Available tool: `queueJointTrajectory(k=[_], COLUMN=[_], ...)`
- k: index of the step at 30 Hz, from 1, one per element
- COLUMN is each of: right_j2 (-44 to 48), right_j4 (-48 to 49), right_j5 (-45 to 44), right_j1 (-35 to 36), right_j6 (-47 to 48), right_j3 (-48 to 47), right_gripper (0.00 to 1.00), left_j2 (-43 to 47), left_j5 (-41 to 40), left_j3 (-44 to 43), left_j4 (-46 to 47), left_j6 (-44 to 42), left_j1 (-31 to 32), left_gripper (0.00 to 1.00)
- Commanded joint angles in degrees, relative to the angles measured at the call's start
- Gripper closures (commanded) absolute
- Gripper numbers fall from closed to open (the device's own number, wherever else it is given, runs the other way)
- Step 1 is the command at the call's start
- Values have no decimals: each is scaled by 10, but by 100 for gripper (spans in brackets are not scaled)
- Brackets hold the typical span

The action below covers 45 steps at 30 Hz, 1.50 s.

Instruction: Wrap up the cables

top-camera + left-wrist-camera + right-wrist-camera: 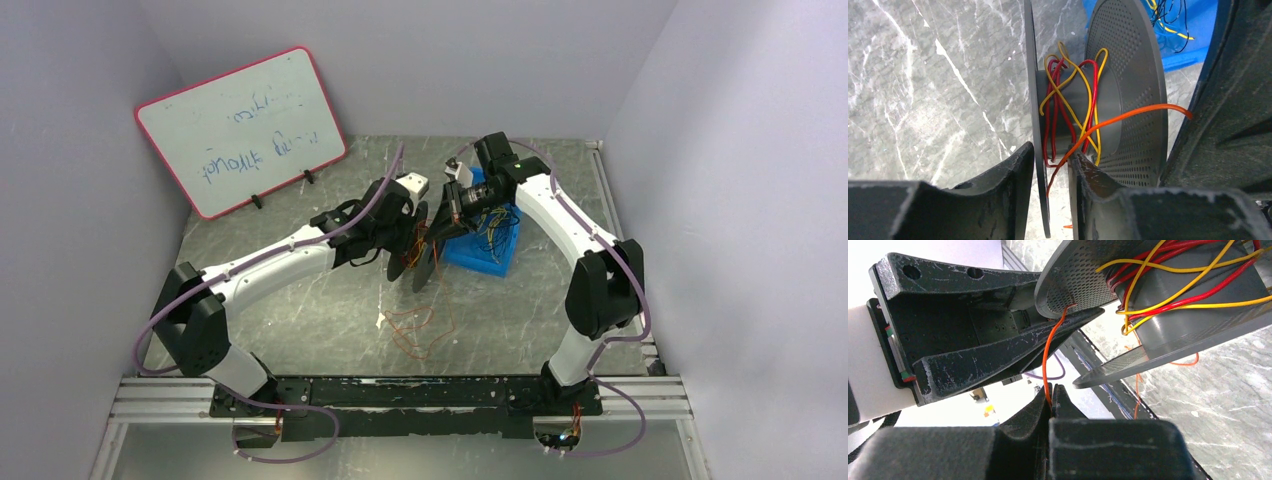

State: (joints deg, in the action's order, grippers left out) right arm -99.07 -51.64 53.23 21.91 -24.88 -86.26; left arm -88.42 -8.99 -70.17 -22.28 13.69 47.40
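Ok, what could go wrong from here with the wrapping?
The right gripper pinches the orange wire only at its fingertips; tension could pull it free.
The left gripper holds the spool by one thin disc's edge, so it may twist.
The red and yellow turns sit loose and crossed; they could snag.

The spool (1133,85) looks like matt grey plastic: both discs are peppered with tiny holes and the hub is smooth. The cables (1050,120) on it have smooth, shiny red, yellow and orange insulation. The left end effector (1050,156) and right end effector (1052,392) at the spool are black matt plastic, grainy, with edges scuffed whitish. The bench (923,100) under the spool is grey marble-look with white veins and a faint sheen. The blue bin (490,258) behind the spool is smooth plastic.
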Motion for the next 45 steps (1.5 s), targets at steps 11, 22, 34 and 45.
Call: queueJointTrajectory(k=[11, 22, 34, 45], right_j2=[3, 16, 96, 305], right_j4=[21, 46, 51, 202], right_j5=[17, 11, -35, -209], right_j1=[-3, -3, -4, -3], right_j6=[-19, -31, 9, -2], right_j3=[17, 21, 50, 231], right_gripper=[100, 92, 68, 57], left_j2=[-10, 4, 30, 74], left_j5=[-19, -59, -86, -64], left_j3=[-1, -7, -1, 20], left_j4=[8, -21, -76, -104], left_j6=[-3, 7, 25, 36], left_j1=[11, 23, 18, -20], left_gripper=[93, 93, 93, 93])
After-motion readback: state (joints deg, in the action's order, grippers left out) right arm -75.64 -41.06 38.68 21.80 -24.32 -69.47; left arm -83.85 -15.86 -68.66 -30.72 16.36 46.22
